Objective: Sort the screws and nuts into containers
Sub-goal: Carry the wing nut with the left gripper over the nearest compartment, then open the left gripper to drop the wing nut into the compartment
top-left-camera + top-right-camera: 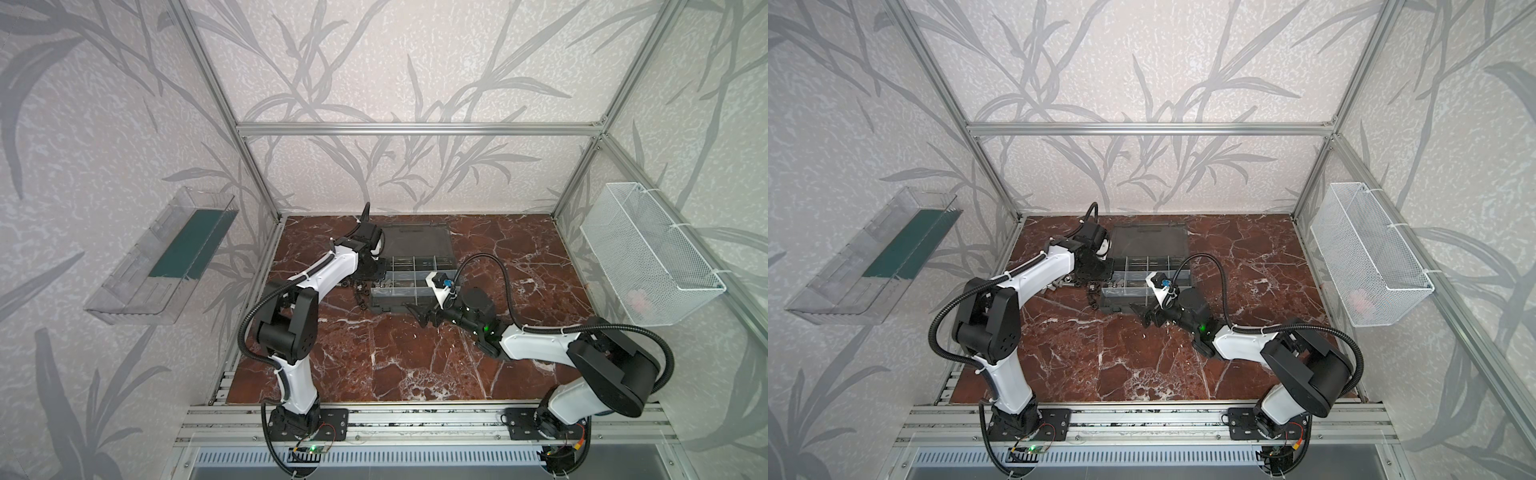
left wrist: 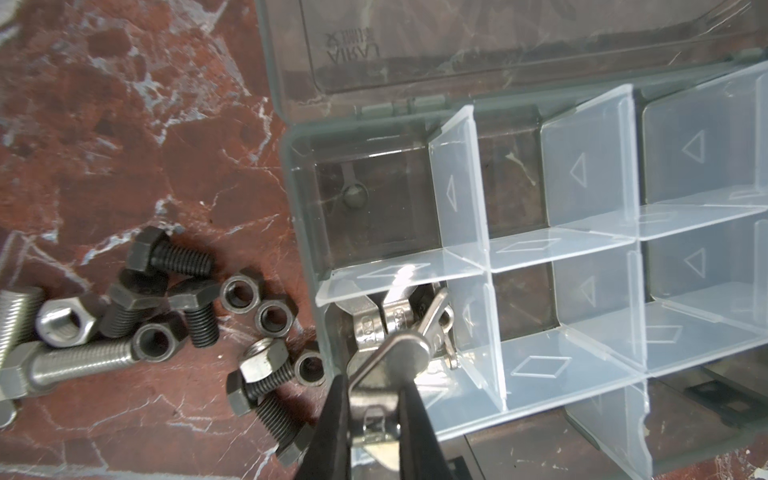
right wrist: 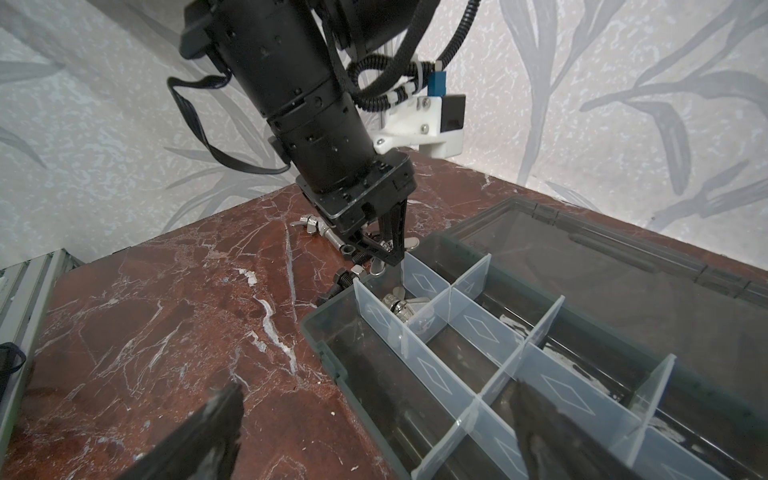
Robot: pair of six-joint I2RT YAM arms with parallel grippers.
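Your left end effector (image 2: 373,388) is pinching a silver wing nut (image 2: 405,353), jaws nearly closed on it. It's hanging the nut at the mouth of a compartment (image 2: 478,332) on the end wall of the grey case (image 1: 386,308). That compartment is holding more silver wing nuts (image 3: 397,305); I can't tell whether the gripped one is touching them. The lid (image 1: 415,241) is lying flat open on the worktop (image 2: 124,124) behind the compartments. The loose pile is sitting on the worktop just beside that end of the case: black screws (image 2: 178,262), black nuts (image 2: 241,293), a long silver screw (image 2: 79,361) and a silver nut (image 2: 62,322), several touching or lying across each other. Your right end effector (image 3: 376,390) is standing wide open and gripping nothing. It's hovering at the near edge of the case, apart from the left one.
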